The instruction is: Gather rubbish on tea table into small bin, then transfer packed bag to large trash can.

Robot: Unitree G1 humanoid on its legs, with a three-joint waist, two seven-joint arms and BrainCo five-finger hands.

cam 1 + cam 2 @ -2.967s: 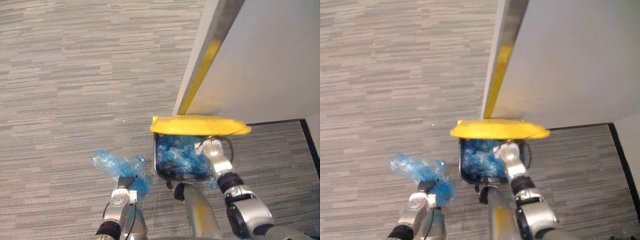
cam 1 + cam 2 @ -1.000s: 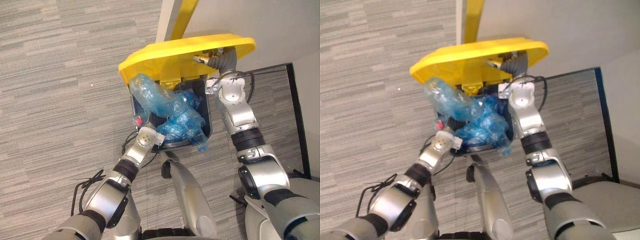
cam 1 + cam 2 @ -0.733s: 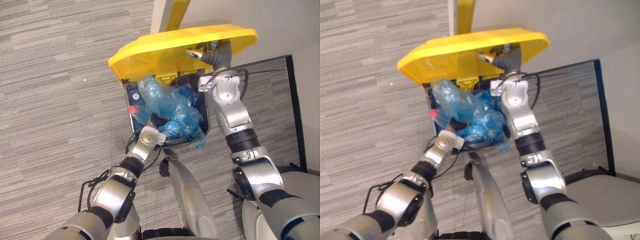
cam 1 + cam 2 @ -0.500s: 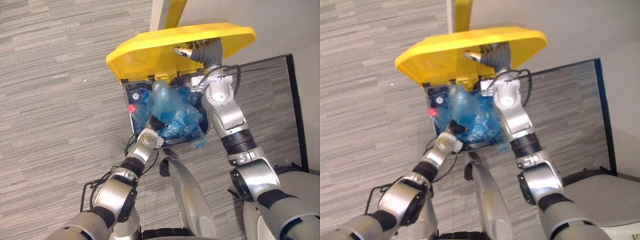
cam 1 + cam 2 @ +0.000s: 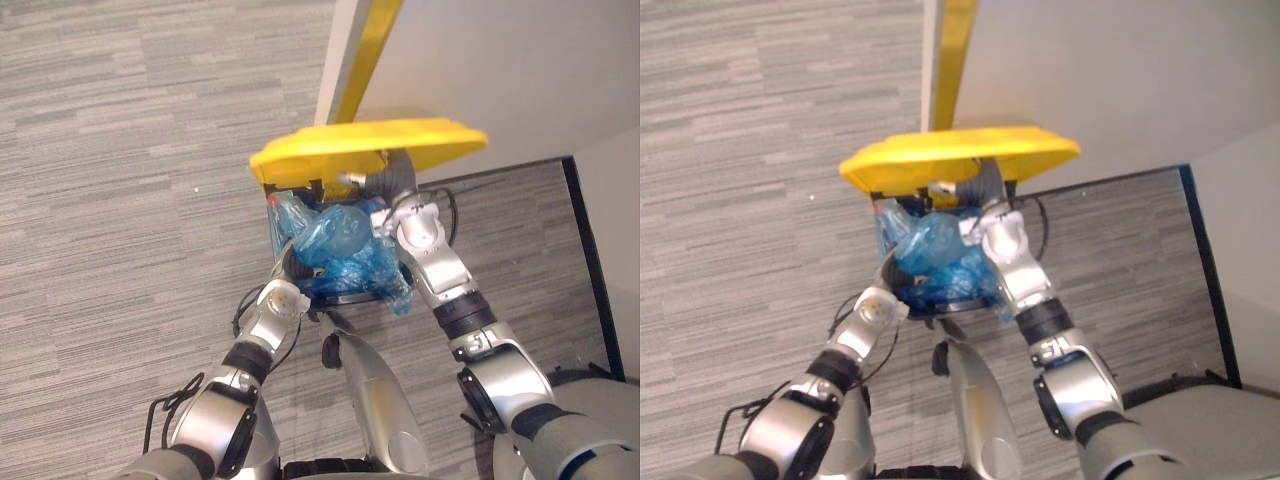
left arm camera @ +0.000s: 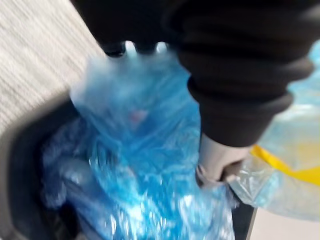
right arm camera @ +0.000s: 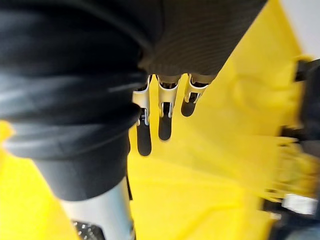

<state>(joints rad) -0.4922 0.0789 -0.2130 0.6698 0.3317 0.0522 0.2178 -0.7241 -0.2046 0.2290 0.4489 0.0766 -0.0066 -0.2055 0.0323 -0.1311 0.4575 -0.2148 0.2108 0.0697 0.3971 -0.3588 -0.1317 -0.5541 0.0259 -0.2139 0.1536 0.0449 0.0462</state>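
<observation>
Left wrist view, left hand (image 6: 235,85): pressed hard against the packed blue bag (image 6: 140,150); fingers buried in the film, so cannot tell whether gripping or just pushing.
Right hand (image 7: 165,120): flat, fingers straight, pressed up under the yellow lid (image 7: 210,190) to prop it.
Step (judged): seating the bag in the large trash can (image 5: 345,297).
Push: down and toward the far wall of the can, on the bag's bulk rather than on loose film; thin plastic, likely to stretch or spring back.
Lid: hold high until after withdrawal of the left hand; risk of pinching the wrist or the bag top under a low lid.
Release: only with the bag well down in the opening; check for film snagged on the fingers.
Bag vs hand: touching the left hand, just beyond it, mounded at the left of the opening under the lid's near edge.
Liner (image 5: 385,275): more blue plastic beneath and right of the bag, spilling over the near right rim.
Surroundings: wall with yellow strip (image 5: 365,60) on the far side; grey carpet (image 5: 120,200) to the left.
</observation>
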